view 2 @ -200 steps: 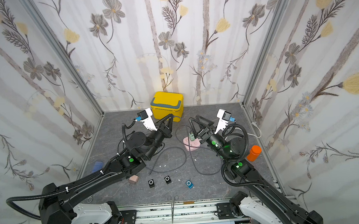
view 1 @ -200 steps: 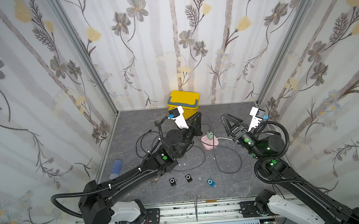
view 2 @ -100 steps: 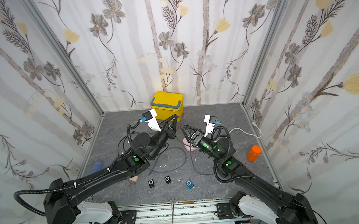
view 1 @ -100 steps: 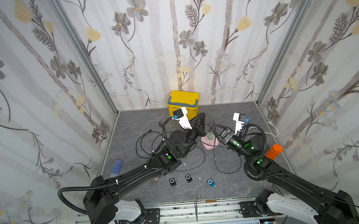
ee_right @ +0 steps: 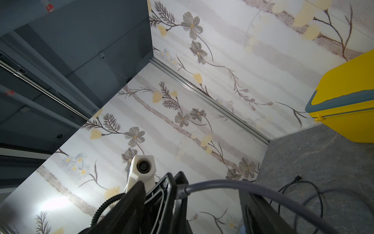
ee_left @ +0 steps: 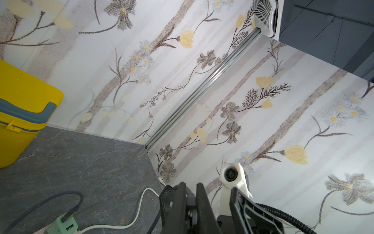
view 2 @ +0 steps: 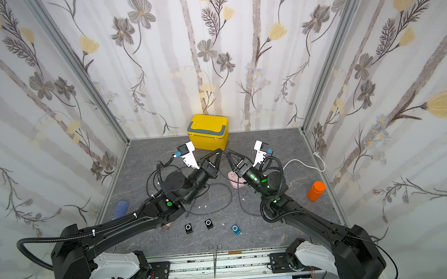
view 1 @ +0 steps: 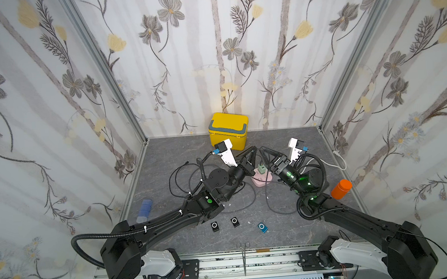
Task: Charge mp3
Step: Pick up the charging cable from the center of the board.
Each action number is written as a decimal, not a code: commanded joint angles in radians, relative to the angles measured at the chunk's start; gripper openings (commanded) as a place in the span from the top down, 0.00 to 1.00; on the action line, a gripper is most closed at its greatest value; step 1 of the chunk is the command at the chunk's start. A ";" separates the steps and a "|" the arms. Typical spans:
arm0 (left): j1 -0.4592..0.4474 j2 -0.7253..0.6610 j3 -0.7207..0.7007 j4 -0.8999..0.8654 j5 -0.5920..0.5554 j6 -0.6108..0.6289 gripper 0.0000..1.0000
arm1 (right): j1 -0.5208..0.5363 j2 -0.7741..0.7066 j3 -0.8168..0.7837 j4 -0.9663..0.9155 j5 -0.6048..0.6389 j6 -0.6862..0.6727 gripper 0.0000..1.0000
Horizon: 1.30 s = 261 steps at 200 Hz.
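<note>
Three small mp3 players lie on the grey floor near the front: two black ones [view 1: 215, 226] [view 1: 234, 221] and a blue one [view 1: 262, 227]. My left gripper [view 1: 254, 151] is raised over the pink power strip [view 1: 260, 180] and shut on the plug [ee_right: 182, 191] of a grey cable [ee_right: 263, 187]. My right gripper [view 1: 262, 150] faces it tip to tip, open. In the left wrist view its fingers [ee_left: 168, 197] stand on either side of my left gripper [ee_left: 191, 186]. A green adapter [view 1: 261, 167] sits in the strip.
A yellow box [view 1: 228, 130] stands at the back wall. An orange bottle [view 1: 341, 189] is at the right, a blue object [view 1: 144, 210] at the left. Black cables [view 1: 182, 178] loop left of the strip, a white cord [view 1: 334, 164] runs right. Forceps [view 1: 243, 254] lie at the front edge.
My right arm swung in from the right, bringing its gripper up to the left gripper's tips and uncovering the orange bottle. The left gripper shifted slightly right, still shut.
</note>
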 commanded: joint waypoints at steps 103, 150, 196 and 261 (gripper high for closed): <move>-0.005 0.058 0.026 0.083 0.030 -0.061 1.00 | -0.001 -0.008 -0.002 0.118 -0.045 0.005 0.75; -0.005 0.062 0.038 0.069 0.059 -0.071 1.00 | -0.003 -0.019 -0.016 0.132 -0.047 -0.004 0.87; -0.005 0.067 0.056 0.055 0.094 -0.065 1.00 | -0.005 -0.019 -0.012 0.140 -0.115 0.011 0.93; 0.039 0.034 0.099 -0.056 0.235 -0.042 0.77 | -0.011 -0.100 -0.003 0.001 -0.224 -0.030 1.00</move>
